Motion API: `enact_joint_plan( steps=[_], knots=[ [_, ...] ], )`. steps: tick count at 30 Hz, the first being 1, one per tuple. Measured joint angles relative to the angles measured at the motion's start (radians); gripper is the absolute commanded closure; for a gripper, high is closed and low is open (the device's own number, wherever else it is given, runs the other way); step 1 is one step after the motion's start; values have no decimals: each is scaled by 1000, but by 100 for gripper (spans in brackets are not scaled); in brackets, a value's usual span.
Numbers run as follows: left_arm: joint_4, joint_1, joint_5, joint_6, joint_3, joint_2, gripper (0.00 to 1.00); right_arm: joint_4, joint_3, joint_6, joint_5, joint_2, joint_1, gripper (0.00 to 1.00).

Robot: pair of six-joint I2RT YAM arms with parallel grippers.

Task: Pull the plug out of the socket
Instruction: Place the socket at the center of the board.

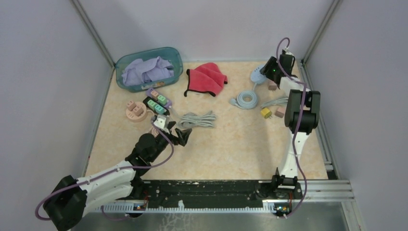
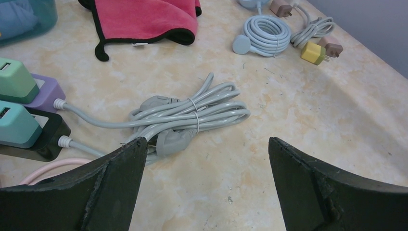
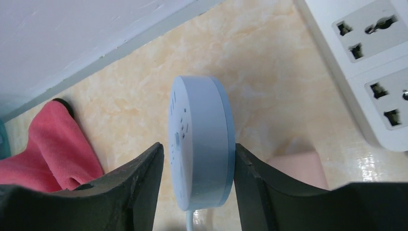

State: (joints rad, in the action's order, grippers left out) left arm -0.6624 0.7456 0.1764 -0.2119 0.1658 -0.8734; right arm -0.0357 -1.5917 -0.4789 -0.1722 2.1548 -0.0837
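round pale-blue socket (image 3: 202,110) on edge at the far right of the table (image 1: 231,144), right between the fingers of the right gripper (image 3: 198,147). jaws parted a little, barely wider than the socket: right finger (image 3: 260,187) touching its back, left finger (image 3: 139,187) a sliver apart from its holed face, so no firm pinch. pinkish plug (image 3: 298,168) flat on the table, half hidden behind the right finger, just beside the socket. white power strip (image 3: 375,72) further right, near the gripper. red cloth (image 3: 43,149) off to the left. socket's cord coil (image 1: 246,100) nearer mid-table. left gripper (image 2: 206,142) spread wide, pinching nothing, well above the table, pointing toward a tied grey cable bundle (image 2: 192,115), well apart from the socket. left of that, a green adapter (image 2: 17,79) plugged into a purple strip (image 2: 48,94).
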Motion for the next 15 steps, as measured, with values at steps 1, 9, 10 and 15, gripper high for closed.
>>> enact_joint_plan(
  steps=[1, 9, 10, 15],
  knots=[
    [2, 0, 1, -1, 0, 1, 0, 0, -1, 5, 4, 0, -3, 44],
    [13, 0, 8, -4, 0, 5, 0, 20, 0, 34, 20, -2, -23, 42],
    [13, 0, 10, -4, 0, 5, 0, 24, 3, 42, 22, -5, -24, 42],
    [21, 0, 18, -5, 14, -14, 0, 25, 98, 81, 25, -103, -26, 43]
  ],
)
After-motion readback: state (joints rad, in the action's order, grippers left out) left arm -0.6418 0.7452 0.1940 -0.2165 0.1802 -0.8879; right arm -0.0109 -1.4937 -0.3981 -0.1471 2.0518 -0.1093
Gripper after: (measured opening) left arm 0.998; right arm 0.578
